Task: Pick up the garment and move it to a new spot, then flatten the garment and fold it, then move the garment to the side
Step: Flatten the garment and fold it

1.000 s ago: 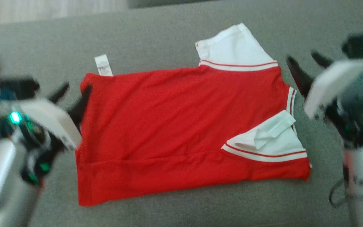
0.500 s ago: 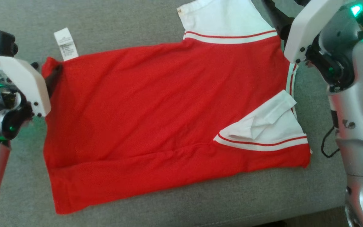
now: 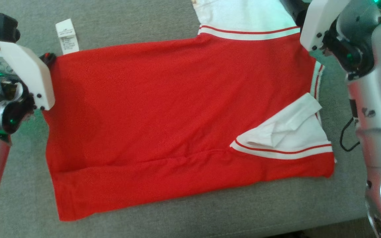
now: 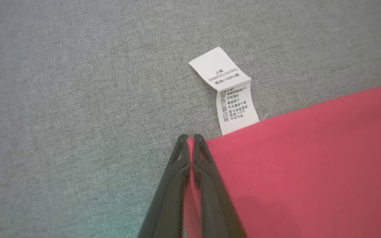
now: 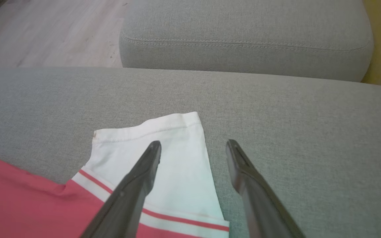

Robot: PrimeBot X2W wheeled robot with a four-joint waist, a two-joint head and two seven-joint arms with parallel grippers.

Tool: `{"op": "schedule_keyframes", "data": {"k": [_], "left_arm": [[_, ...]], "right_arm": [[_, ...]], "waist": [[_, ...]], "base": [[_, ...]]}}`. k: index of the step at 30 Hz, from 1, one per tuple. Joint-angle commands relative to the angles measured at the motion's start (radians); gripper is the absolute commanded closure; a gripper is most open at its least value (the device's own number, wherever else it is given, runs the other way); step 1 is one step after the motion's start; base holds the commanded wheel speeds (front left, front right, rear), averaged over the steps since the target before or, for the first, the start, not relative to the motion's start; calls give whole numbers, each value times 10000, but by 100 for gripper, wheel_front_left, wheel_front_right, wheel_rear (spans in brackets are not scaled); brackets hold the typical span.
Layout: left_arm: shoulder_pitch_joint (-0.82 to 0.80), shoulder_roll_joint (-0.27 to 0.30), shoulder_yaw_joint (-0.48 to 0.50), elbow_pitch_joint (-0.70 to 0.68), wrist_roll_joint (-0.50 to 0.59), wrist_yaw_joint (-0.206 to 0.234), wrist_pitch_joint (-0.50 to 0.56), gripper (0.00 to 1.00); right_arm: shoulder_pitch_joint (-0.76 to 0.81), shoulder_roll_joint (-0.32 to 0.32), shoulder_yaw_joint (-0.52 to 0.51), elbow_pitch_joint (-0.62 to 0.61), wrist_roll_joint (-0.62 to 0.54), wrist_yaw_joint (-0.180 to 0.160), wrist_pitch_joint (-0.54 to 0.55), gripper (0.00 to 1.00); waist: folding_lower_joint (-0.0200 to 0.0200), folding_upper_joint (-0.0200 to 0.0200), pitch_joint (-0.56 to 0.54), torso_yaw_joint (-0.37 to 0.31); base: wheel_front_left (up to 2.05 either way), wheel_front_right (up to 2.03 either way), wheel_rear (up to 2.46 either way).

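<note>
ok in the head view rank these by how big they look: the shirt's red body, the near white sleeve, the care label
1. red body, by far the largest
2. near white sleeve
3. care label, clearly smallest

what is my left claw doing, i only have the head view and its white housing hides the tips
Observer: In the left wrist view the left claw is shut on the corner of the red garment, right beside the care label.
Operator: and the right one
Observer: The right claw is open and straddles the outer edge of the white sleeve. I can't tell if it touches.
Operator: whats beyond that sleeve
Observer: Bare sofa seat, then a back cushion, with wood floor beside it.
</note>
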Motion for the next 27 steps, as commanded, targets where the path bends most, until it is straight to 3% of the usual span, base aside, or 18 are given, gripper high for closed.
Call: {"op": "schedule_keyframes", "data": {"k": [1,15,16,17,27], "left_arm": [[-91,321,221,-133,15,35,-9,100],[-597,-931,-197,-976,68,-434,-1553,100],[-611,-985,-210,-975,38,-474,-1616,100],[-625,-1045,-205,-945,4,-512,-1741,100],[-534,-1011,8,-455,162,-418,-2628,100]], "right_arm": [[-384,7,52,-151,19,67,78,0],[-2215,-195,-126,3724,-1249,67,-349,0],[-2257,-182,2,3900,-1251,67,-231,5],[-2346,-173,241,4100,-1187,67,-161,100],[-2616,-243,219,4624,-829,67,-1441,100]], "waist": [[0,0,70,136],[0,0,734,1626],[0,0,743,1652],[0,0,737,1658],[0,0,397,1420]], "base": [[0,0,0],[0,0,0],[0,0,0],[0,0,0],[0,0,0]]}}
